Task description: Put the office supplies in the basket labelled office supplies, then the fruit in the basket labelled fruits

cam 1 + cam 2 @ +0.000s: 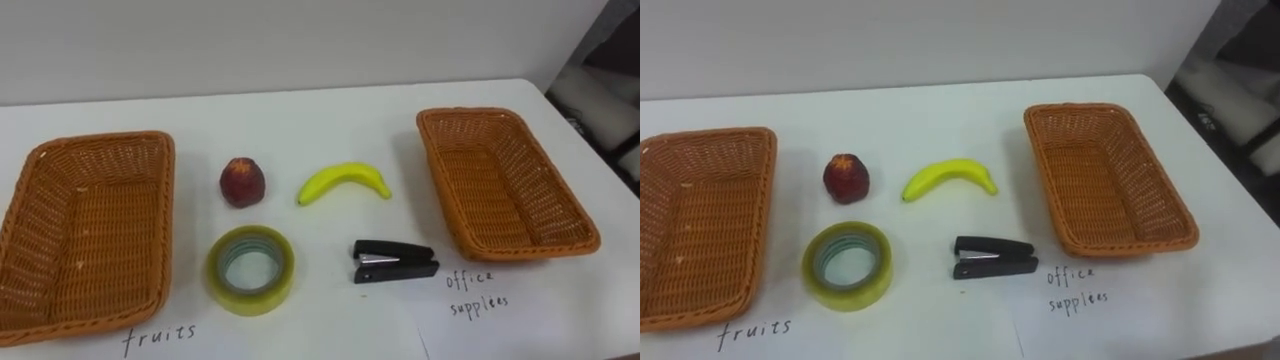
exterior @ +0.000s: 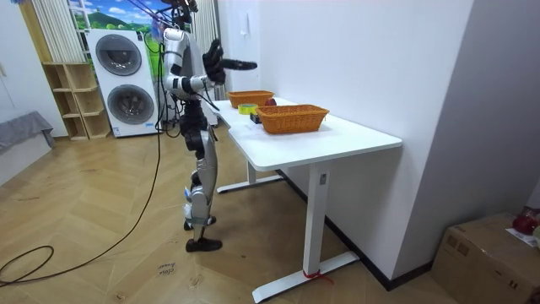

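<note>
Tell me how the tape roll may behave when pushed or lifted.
The tape roll lies flat on the table, so a push would probably slide it, not roll it. Its glossy surface looks smooth, so a grip may slip; the open centre seems a safer hold. It looks stiff and should keep its ring shape.

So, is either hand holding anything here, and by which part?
Nothing is held: peach, banana, tape roll and stapler all lie loose on the table, with only the right hand raised before it.
</note>
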You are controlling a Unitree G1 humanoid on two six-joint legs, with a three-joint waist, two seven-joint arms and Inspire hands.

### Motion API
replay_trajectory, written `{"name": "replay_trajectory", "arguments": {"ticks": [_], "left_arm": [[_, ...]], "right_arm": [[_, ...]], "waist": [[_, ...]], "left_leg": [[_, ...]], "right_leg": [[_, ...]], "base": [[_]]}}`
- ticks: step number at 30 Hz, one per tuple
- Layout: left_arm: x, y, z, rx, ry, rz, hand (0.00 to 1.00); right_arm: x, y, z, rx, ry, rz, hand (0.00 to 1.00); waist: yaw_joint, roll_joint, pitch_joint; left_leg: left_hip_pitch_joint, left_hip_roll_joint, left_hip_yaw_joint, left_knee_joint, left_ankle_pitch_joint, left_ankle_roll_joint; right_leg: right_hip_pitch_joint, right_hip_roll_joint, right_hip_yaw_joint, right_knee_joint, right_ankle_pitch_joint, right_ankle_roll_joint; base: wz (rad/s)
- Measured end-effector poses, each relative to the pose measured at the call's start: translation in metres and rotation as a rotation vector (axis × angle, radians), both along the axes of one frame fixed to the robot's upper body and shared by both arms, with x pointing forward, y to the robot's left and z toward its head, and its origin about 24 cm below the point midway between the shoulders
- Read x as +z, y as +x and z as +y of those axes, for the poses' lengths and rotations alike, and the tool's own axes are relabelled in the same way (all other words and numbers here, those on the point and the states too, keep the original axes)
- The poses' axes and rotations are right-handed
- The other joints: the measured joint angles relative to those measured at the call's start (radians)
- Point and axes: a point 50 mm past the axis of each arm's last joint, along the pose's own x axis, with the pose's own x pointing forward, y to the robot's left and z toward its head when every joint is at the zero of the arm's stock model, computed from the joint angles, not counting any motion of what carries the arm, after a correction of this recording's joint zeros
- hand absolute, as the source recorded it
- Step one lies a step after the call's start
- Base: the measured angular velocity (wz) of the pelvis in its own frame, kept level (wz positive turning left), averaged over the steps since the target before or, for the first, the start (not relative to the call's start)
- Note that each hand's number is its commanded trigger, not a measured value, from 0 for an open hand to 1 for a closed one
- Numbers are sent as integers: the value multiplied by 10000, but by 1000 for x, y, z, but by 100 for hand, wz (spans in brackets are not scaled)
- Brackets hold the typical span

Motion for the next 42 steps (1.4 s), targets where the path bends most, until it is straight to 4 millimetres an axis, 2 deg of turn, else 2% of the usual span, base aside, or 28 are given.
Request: {"name": "replay_trajectory", "arguments": {"ticks": [4,6,10,16,22,28,30,38,42], "left_arm": [[-1,-1,-1,-19,-82,178,0],[-3,-1,-2,17,-193,292,0],[-5,-4,-4,63,-348,703,0],[-5,-4,-4,1,-349,712,0],[-6,-2,-5,-105,-355,699,0],[-6,-2,-6,-346,-397,769,0],[-6,-2,-6,-481,-417,808,0],[-6,0,-6,-785,-554,869,0],[-7,2,-7,-994,-647,937,0]], "right_arm": [[23,7,7,323,-1188,-395,0],[29,10,13,611,-1717,-345,0],[38,31,29,2045,-2043,-625,0],[53,43,47,3876,-2812,-726,0],[72,59,68,4904,-4014,-1042,0],[76,66,81,5771,-4529,-914,0],[75,69,87,6314,-4699,-683,0],[70,78,104,7766,-5404,189,0],[70,81,111,8430,-5801,616,0]], "waist": [[211,12,37],[304,19,49],[307,24,42],[478,-15,42],[580,-125,107],[619,-224,43],[732,-227,32],[859,-134,53],[849,-15,1]], "left_leg": [[-3,5,-52,-5,0,0],[-6,5,-58,-11,0,0],[-3,16,-63,-5,0,0],[8,16,-154,29,3,0],[0,8,-281,20,5,2],[4,2,-506,43,8,5],[6,-3,-525,59,10,7],[2,-16,-525,95,18,11],[-3,-13,-527,94,21,5]], "right_leg": [[25,-9,-128,-6,0,0],[27,-9,-129,-14,0,0],[43,-18,-134,-12,0,0],[86,-26,-256,-19,0,0],[145,-38,-347,-22,-9,14],[224,-50,-512,-28,-9,14],[239,-56,-513,-35,-9,14],[344,-76,-500,-178,-9,14],[348,-70,-545,-176,-9,15]], "base": [[4],[0],[0],[4],[7],[12],[0],[1],[0]]}}
